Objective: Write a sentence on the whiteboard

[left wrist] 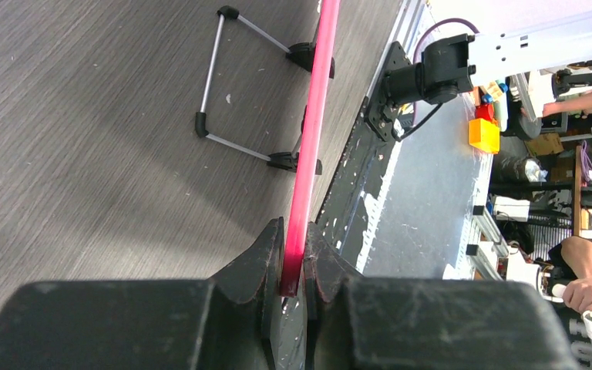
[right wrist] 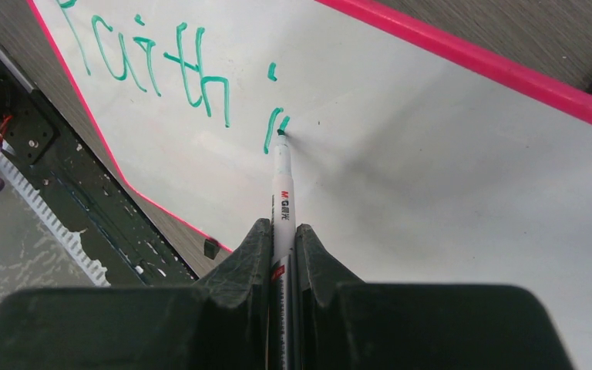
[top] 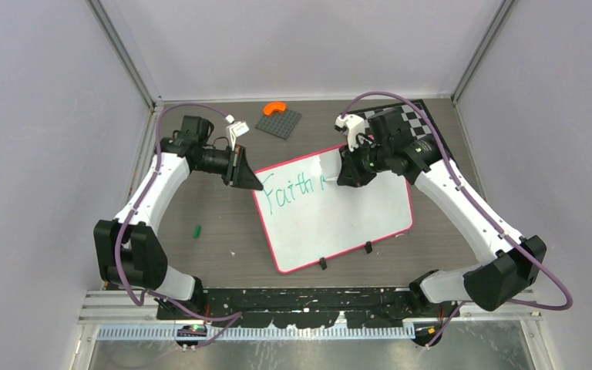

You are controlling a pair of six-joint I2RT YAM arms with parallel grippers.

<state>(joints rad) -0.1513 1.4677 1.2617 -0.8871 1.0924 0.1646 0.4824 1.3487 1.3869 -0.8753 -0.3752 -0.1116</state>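
The whiteboard [top: 339, 216] lies tilted on the table, white with a red-pink rim and two black clips at its near edge. Green lettering [top: 287, 187] reads "Faith" followed by an "i" and a starting stroke; it also shows in the right wrist view [right wrist: 169, 65]. My left gripper [top: 245, 179] is shut on the board's far-left rim, which shows as a pink edge [left wrist: 308, 146] between its fingers [left wrist: 256, 266]. My right gripper [top: 348, 176] is shut on a white marker [right wrist: 282, 189] whose green tip touches the board beside the "i".
A green marker cap [top: 197, 230] lies on the table left of the board. A grey baseplate [top: 278, 119] with an orange piece [top: 274, 108] sits at the back. A checkered board [top: 420, 123] lies at back right, under the right arm. Wire stand legs [left wrist: 227, 85] show under the board.
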